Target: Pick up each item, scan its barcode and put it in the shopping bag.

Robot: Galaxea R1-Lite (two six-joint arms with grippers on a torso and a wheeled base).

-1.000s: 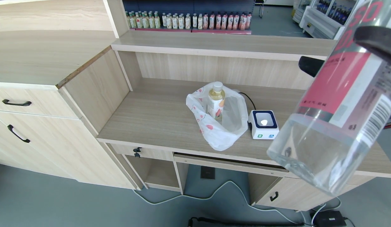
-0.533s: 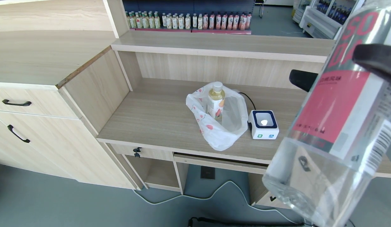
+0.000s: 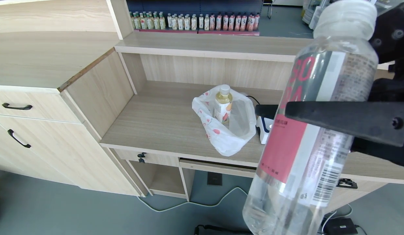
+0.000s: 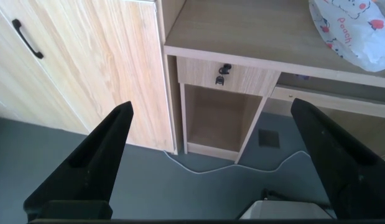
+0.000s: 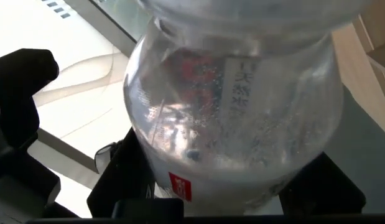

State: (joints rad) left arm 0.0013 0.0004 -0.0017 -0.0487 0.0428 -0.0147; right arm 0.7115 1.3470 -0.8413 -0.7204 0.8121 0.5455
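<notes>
In the head view a pale wooden counter [image 3: 162, 120] carries the shopping bag [image 3: 228, 137], which stands open near the front edge of the recessed top. Beyond the bag, past the counter's raised back ledge, a shelf of drinks [image 3: 195, 22] runs across the room. To the bag's left are cabinet drawers [image 3: 25, 111] with dark handles. Below the bag a cable [image 3: 188, 205] snakes over the grey floor [image 3: 58, 209]. Inside the bag a tea bottle [image 3: 223, 102] stands upright, its white cap above the bag's rim. Just right of the bag sits the scanner [image 3: 262, 130], mostly covered. In the air to the right of the bag, close to the camera, is the clear soda bottle [image 3: 303, 147] with a pink label, cap up and tilted. The right gripper [image 3: 276, 112] is clamped on its middle. One black finger [image 3: 345, 119] lies across the front of the label, and the other's tip shows at the bottle's bag-side edge. The left wrist view looks at the counter's front edge, with a corner of the bag on top and a small lock drawer [image 4: 223, 71] beneath it, off to the bag's left. The left gripper [image 4: 211, 106] hangs higher than the recessed top, over the floor. Its two fingers [image 4: 86, 168] are spread wide with nothing between them. In the right wrist view the soda bottle's rounded clear body is up close, with dark fingers [image 5: 127, 171] pressed against both its sides.
</notes>
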